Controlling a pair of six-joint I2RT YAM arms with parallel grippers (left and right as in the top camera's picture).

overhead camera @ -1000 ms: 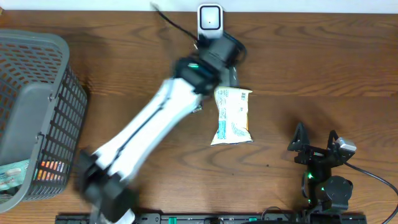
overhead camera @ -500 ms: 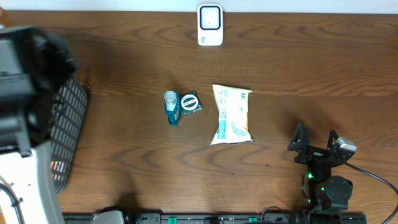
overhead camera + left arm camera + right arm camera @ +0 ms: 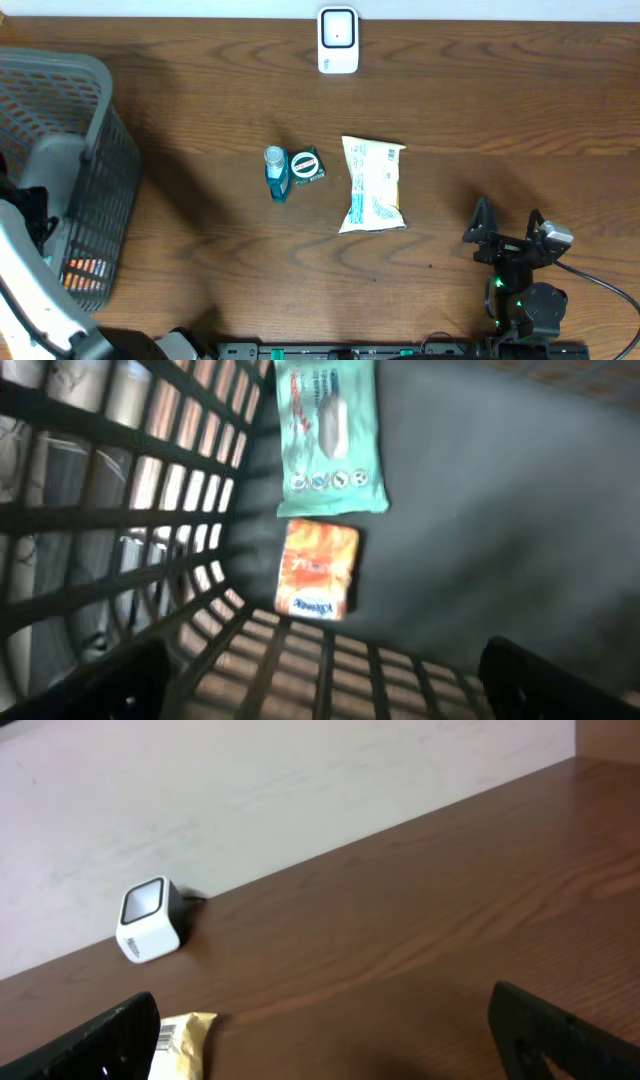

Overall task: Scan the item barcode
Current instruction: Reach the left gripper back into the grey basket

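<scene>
Left gripper (image 3: 330, 685) is held spread above the orange packet (image 3: 317, 570) in the basket (image 3: 90, 520), likely to be picked for scanning; the right gripper (image 3: 335, 1040) is parked, equally spread.

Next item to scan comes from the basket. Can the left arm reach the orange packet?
Probably yes: the open left gripper is above the basket, and the orange packet lies uncovered on its floor.

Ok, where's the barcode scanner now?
Overhead view: the white box-shaped barcode scanner stands centrally at the far edge of the wooden table, beyond the white snack bag.
</scene>
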